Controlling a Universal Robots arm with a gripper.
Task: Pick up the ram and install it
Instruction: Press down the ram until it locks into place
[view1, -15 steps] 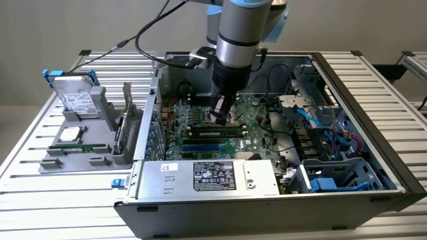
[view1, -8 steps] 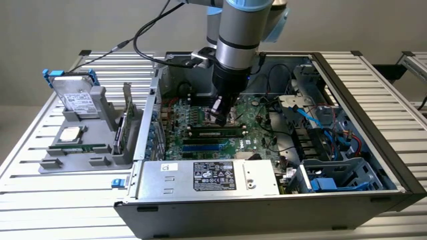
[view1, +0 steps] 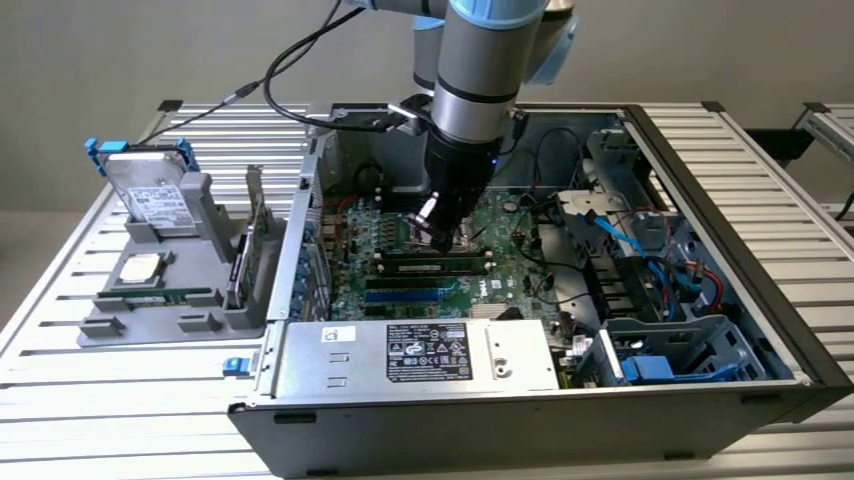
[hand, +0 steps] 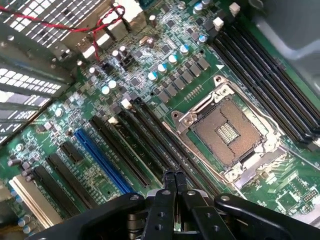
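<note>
The black pincer (hand: 174, 176) hangs low over the glossy green motherboard (view1: 400, 225), fingers pressed together and holding nothing. Just under its tips, in the exterior view, the ram (view1: 427, 267), a thin green stick with flat black chips, lies seated lengthwise in a long black slot. In the wrist view, an empty square socket (hand: 227, 132) with a bright metal frame sits beside ribbed black slots (hand: 150, 145) and one blue slot (hand: 100, 157).
</note>
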